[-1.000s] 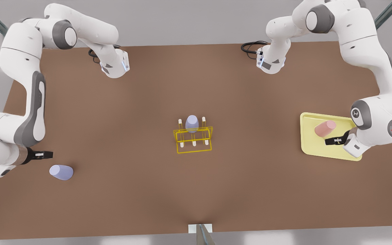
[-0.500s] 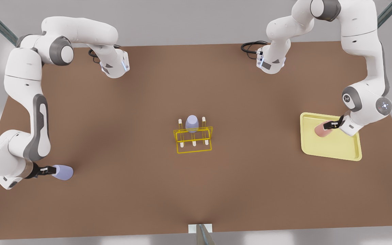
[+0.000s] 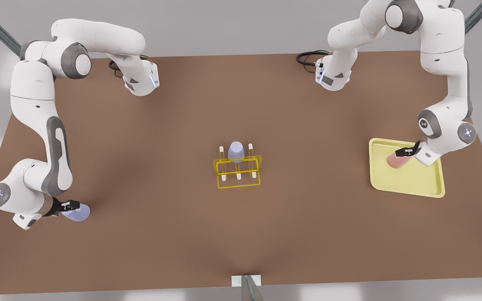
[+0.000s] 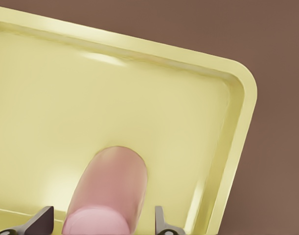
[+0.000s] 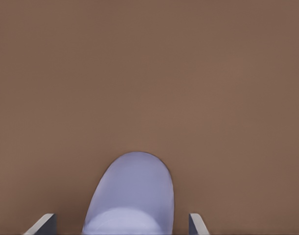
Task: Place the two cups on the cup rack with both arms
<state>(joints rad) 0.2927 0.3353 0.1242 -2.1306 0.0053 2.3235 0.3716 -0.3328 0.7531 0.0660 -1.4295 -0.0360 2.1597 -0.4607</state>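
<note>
On the brown bench (image 3: 241, 234), the left hand (image 3: 406, 152) sits at the middle right of the front view, over the pale yellow tray (image 3: 425, 190). The salmon pink cup (image 3: 395, 161) stands upside down in the tray, and the hand reaches over it. In the left wrist view the pink cup (image 4: 110, 196) lies between the two dark fingertips (image 4: 39, 223), with a gap on each side: the hand is spread wide and not gripping.

The right hand (image 3: 70, 205) is at the lower left of the front view, over a lavender cup (image 3: 78, 213) that stands upside down on the bare bench. In the right wrist view this cup (image 5: 132, 196) lies between the grey fingertips (image 5: 44, 224), which stand clear of it on both sides, so this hand too is wide and holds nothing.

The yellow wire cup rack (image 3: 237, 171) stands at the centre of the front view, well apart from both hands. A second lavender cup (image 3: 236, 151) sits upside down on one of its back pegs.
</note>
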